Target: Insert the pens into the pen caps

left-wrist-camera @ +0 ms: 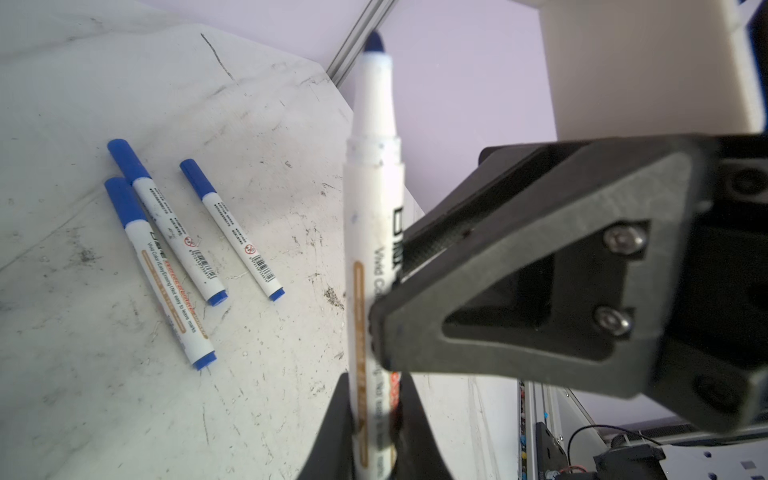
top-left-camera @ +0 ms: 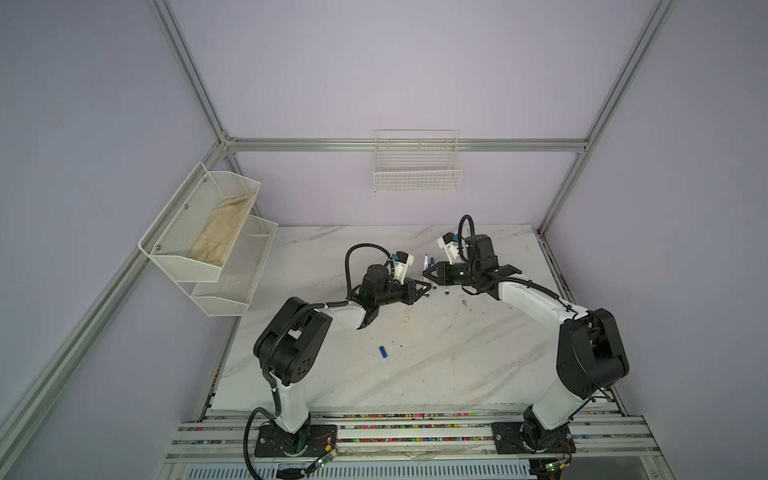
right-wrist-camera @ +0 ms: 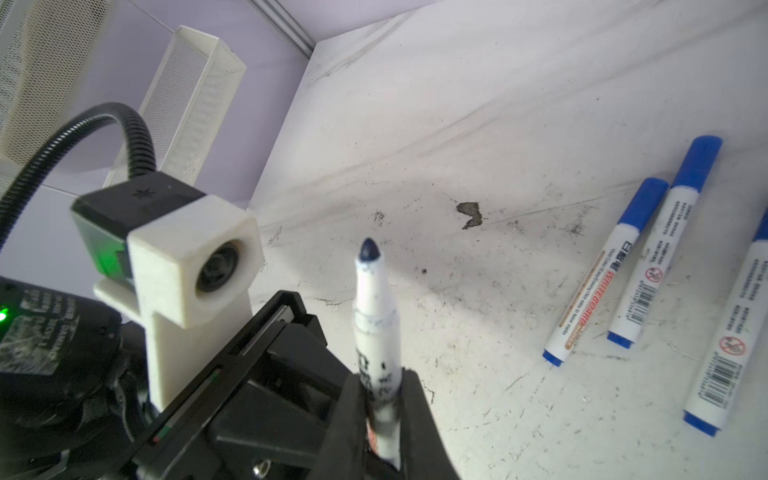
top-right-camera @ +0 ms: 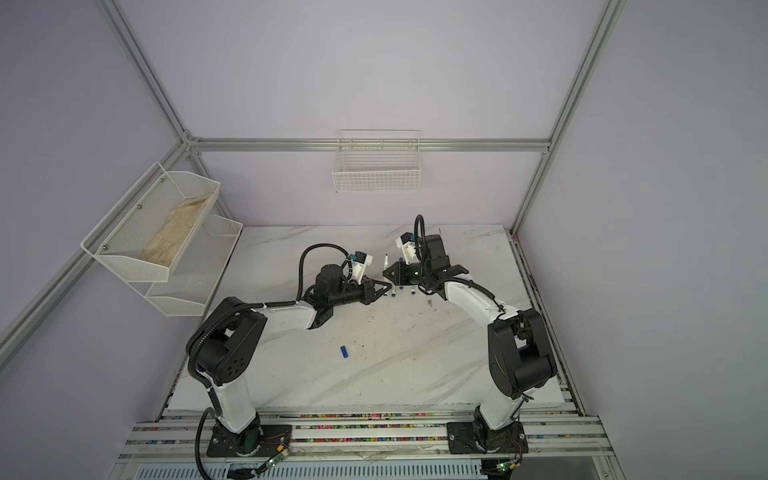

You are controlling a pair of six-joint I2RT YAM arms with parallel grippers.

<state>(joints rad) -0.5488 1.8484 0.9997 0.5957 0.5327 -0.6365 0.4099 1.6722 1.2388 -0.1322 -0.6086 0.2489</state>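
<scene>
Both pincers meet at the back middle of the worktop [top-left-camera: 457, 365], and they share one thing: the uncapped pen [left-wrist-camera: 374, 187]. The left pincer [left-wrist-camera: 374, 432] is closed on the lower part of its barrel. The right pincer [right-wrist-camera: 382, 424] is closed on the same barrel, a little nearer to the bare dark-blue tip, so the pen is held double. Its long axis runs across both pairs of fingers, with the tip pointing away from the worktop. From above it shows only as a thin line [top-left-camera: 425, 262], so I cannot say surely whether it stands upright or leans toward the back wall. The coming move turns, I judge, on the loose cap [top-left-camera: 384, 352]. It lies alone on the worktop toward the front edge, well apart from both pincers and on the left arm's side, with its long axis roughly front to back and a little slanted. The left arm is the nearer one, so I expect one pincer must let go and fetch this cap while the other keeps the pen. Only the top views show the cap [top-right-camera: 344, 352]; neither wrist view has it. The wrist views give what the top views hide: the bare tip and the print on the barrel. They also show the three capped pens [left-wrist-camera: 168, 224] lying flat just beside each other near the pincers; these look finished. From above they are mostly covered by the right pincer.
</scene>
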